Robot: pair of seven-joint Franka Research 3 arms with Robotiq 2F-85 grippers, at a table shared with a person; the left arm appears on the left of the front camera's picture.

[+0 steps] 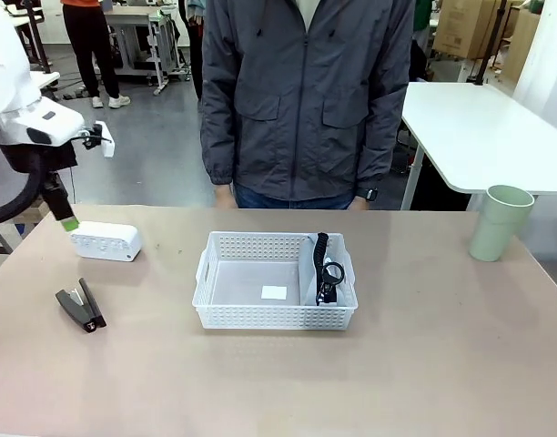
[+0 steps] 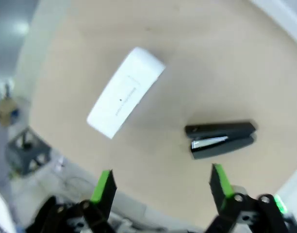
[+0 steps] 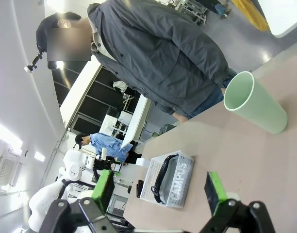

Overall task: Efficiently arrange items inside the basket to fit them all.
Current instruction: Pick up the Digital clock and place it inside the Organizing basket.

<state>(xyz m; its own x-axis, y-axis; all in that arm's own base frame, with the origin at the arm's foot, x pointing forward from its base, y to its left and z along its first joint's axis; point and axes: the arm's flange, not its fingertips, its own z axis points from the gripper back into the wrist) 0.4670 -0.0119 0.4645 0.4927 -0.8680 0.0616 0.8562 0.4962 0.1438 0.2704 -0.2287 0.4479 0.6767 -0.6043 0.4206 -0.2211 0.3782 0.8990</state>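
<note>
My left gripper (image 2: 162,171) stands fully open with nothing in it, hanging over the left end of the table, well above it near the white box (image 2: 125,92). The black stapler (image 2: 220,140) lies near the box, on my side of it. The right gripper (image 3: 159,175) is likewise wide open and empty, looking toward the pale green cup (image 3: 255,104) at the far right. The basket (image 1: 274,317) sits mid-table with the grey pouch (image 1: 311,273) on edge against its right end, the rest free.

My worry is that the box lies askew to the fingers, so a straight descent could land a pad on it and shove it toward the table edge. The cup looks tall and light and may tip if nudged.

The table (image 1: 424,364) is plain beige. A person (image 1: 306,100) stands at the far side, with a white table (image 1: 479,127) behind.
</note>
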